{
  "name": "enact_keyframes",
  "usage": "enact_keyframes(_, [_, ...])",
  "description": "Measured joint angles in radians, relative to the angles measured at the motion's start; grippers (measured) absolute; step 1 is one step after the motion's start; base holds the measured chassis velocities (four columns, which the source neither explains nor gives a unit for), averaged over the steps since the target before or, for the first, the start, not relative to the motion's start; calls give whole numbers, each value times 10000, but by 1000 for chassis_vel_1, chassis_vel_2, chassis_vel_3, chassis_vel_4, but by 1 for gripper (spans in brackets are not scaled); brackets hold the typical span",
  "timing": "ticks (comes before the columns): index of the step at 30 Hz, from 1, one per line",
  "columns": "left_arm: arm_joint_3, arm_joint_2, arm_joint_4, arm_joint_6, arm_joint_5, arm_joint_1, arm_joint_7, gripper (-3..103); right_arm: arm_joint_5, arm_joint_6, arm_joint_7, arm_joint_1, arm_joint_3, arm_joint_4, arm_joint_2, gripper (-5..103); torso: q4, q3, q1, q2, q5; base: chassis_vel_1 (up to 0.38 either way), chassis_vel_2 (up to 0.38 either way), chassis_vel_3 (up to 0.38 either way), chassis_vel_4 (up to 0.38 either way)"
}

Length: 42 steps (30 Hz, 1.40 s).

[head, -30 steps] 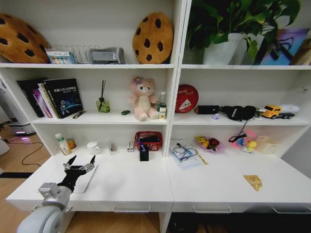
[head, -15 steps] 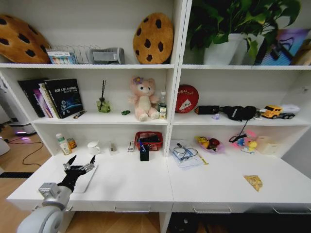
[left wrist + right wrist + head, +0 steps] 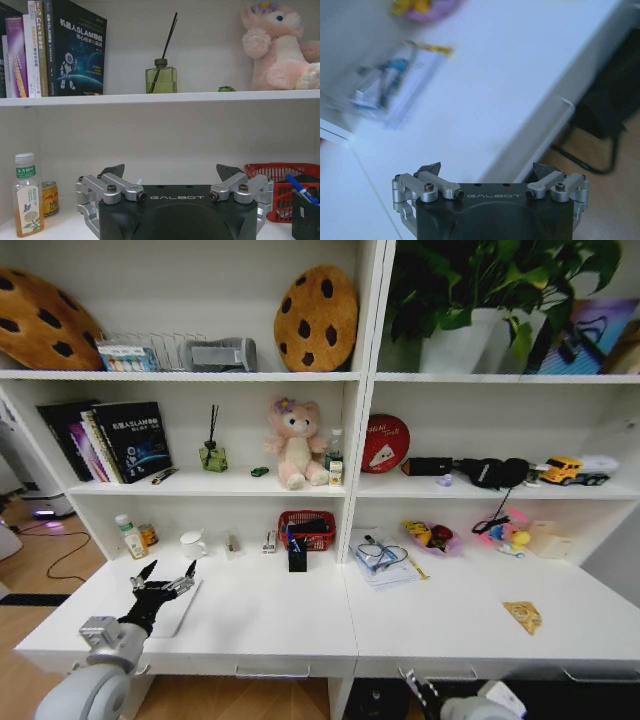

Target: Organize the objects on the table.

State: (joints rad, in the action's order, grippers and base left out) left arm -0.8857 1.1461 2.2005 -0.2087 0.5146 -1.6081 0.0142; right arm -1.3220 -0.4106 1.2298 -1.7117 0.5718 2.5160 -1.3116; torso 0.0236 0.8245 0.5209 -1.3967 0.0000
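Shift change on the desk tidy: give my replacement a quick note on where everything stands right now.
Left gripper: jaws open, empty, over the flat silver laptop at the long white desk's left end.
Right gripper: jaws open, empty, at the desk's front edge.
Flat yellow wedge-shaped piece lies on the right half; tiny green toy car on the shelf beside the pink teddy bear.
Nothing is held; sorting remains.

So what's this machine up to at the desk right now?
It is tidying a white desk, but nothing is in its grasp yet. Its left tool hovers open above a flat silver laptop at the desk's left end. Its right tool is open too, low at the desk's front edge, near the drawers. A yellow wedge lies untouched on the right side of the desk, and a small green toy car sits on the shelf by the teddy bear.
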Motion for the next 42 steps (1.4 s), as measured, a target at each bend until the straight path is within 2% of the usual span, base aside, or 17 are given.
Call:
enact_keyframes(1, [0,0,0,0,0,0,0,100,0,0,0,0,0,0,0,100,0,0,0,0,0,0,0,0,0])
enact_keyframes(2, [0,0,1,0,0,0,0,100,417,-139,-988,285,282,-20,140,100,1,-1,0,0,1,0,0,0,0])
enact_keyframes(3, [0,0,0,0,0,0,3,100,829,-160,-1597,663,452,-30,335,100,-3,0,-1,0,1,0,0,0,0])
enact_keyframes(4, [0,0,0,0,0,1,1,100,1447,-141,-2061,1064,575,-41,617,100,-7,-1,0,0,3,0,0,0,0])
enact_keyframes(5, [0,0,0,0,0,1,1,100,1447,-141,-2061,1064,575,-41,617,100,-7,-1,0,0,3,0,0,0,0])
enact_keyframes(7, [0,0,0,0,0,-1,-6,100,3757,322,-3575,1731,1074,-560,1668,100,-12,0,-1,0,-5,0,0,0,0])
enact_keyframes(8, [0,0,0,0,0,-1,-6,100,3757,322,-3575,1731,1074,-560,1668,100,-12,0,-1,0,-5,0,0,0,0])
enact_keyframes(9, [-1,0,1,0,0,0,-5,100,5244,716,-4944,1902,1673,-1334,2298,100,-5,0,0,0,3,0,0,0,0])
enact_keyframes(10, [-1,0,1,0,0,0,-5,100,5244,716,-4944,1902,1673,-1334,2298,100,-5,0,0,0,3,0,0,0,0])
enact_keyframes(11, [0,-1,0,0,0,0,0,100,6132,929,-5802,2124,2129,-2095,2769,100,-3,1,0,0,3,0,0,0,0])
enact_keyframes(12, [0,0,0,0,0,1,0,100,6496,1011,-6123,2382,2379,-2729,3089,100,-3,1,0,0,0,0,0,0,0])
enact_keyframes(17, [-1,0,0,0,0,0,-1,100,6924,829,-6363,2843,2864,-4345,3596,100,-8,1,1,0,3,0,0,0,0])
enact_keyframes(20, [-1,0,0,0,0,1,0,100,6528,247,-6354,2697,3208,-5265,3775,100,-5,0,0,1,3,0,0,0,0])
enact_keyframes(23, [0,0,0,0,0,0,0,100,6205,25,-6279,2586,3334,-5730,3799,100,-3,-1,-2,0,1,0,0,0,0])
enact_keyframes(28, [-1,0,0,0,0,0,0,100,5572,-34,-6182,2709,3384,-6823,3799,100,-5,0,-2,0,1,0,0,0,0])
enact_keyframes(39, [-1,0,0,0,0,0,1,100,5064,-30,-6522,3224,3233,-8469,4039,103,-6,-1,-1,0,-1,0,0,0,0])
enact_keyframes(42, [-1,0,0,0,0,0,1,100,5063,-48,-6549,3325,3113,-8749,3980,96,-6,-1,-1,0,0,0,0,0,0])
